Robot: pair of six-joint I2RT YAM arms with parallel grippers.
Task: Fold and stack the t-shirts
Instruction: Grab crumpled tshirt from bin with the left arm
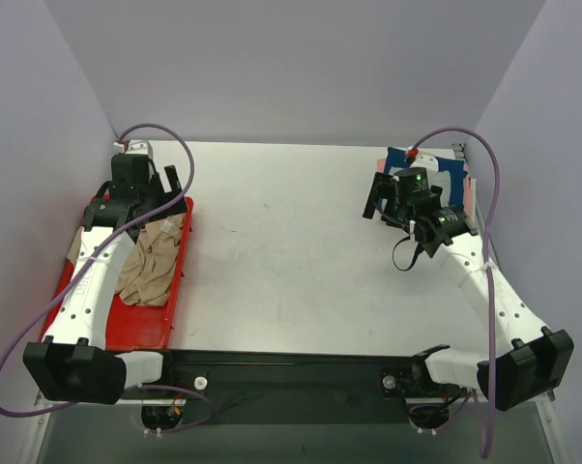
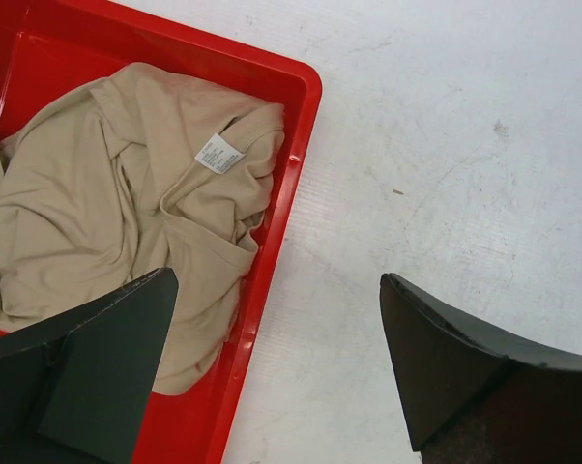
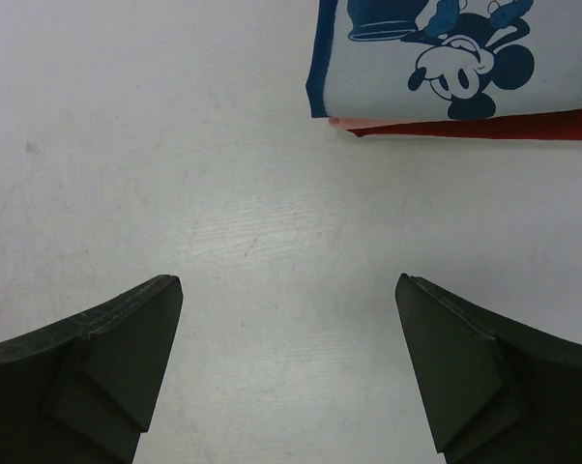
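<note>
A crumpled tan t-shirt (image 1: 151, 261) lies in the red tray (image 1: 146, 324) at the left; in the left wrist view, the tan shirt (image 2: 107, 203) shows a white neck label. My left gripper (image 1: 173, 184) is open and empty, straddling the tray's right rim (image 2: 291, 174), with one finger (image 2: 98, 358) over the shirt and the other over the table. A folded stack sits at the back right: the navy cartoon-print shirt (image 3: 417, 48) on top, with a pink edge (image 3: 344, 123) and a red shirt (image 3: 484, 128) under it. My right gripper (image 3: 286, 367) is open and empty, just left of the stack (image 1: 451, 174).
The white table (image 1: 281, 242) lies between the tray and the stack. Grey walls close in the left, back and right sides. Purple cables loop above both arms. The arm bases and a black bar run along the near edge.
</note>
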